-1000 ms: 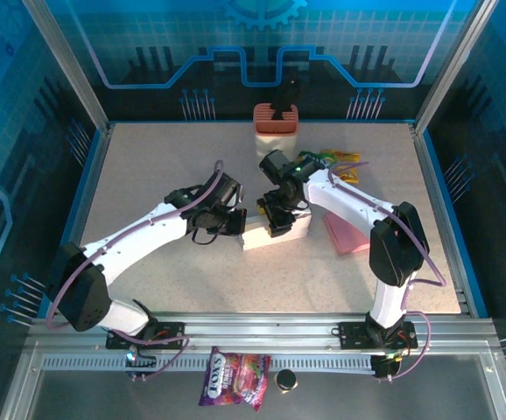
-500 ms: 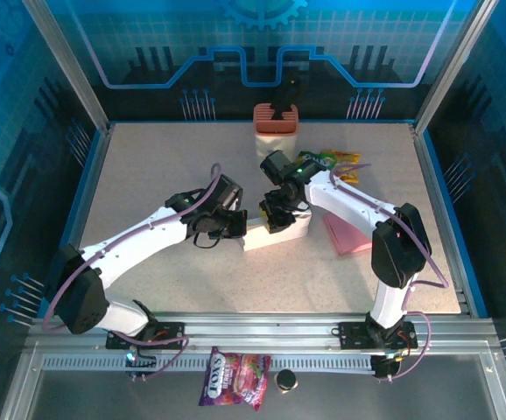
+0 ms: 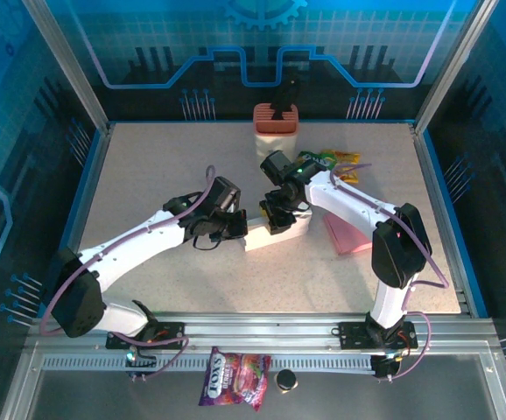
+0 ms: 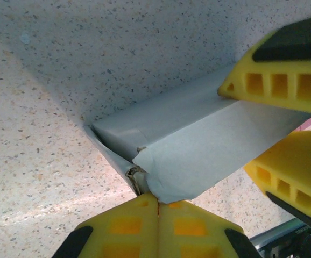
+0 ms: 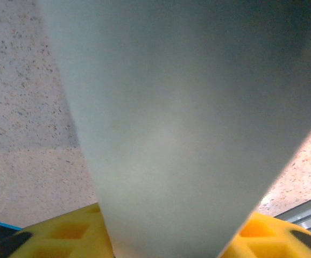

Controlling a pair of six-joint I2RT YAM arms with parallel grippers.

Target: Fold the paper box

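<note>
One white paper box (image 3: 275, 234), one pink sheet (image 3: 347, 233), one pink-lidded container (image 3: 276, 129), three snack packets (image 3: 332, 159) (image 3: 235, 377), one small dark cap (image 3: 285, 380).

A robotics lab cell: a speckled tabletop (image 3: 148, 166) enclosed by an aluminium frame (image 3: 65, 66) and blue printed panels (image 3: 262, 44), with two arms bolted at its near edge.

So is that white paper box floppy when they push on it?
Probably floppy: the paper box is thin sheet, its corner crumpled by the left fingers. Likely light, since the right fingers straddle a panel that stays upright.
</note>
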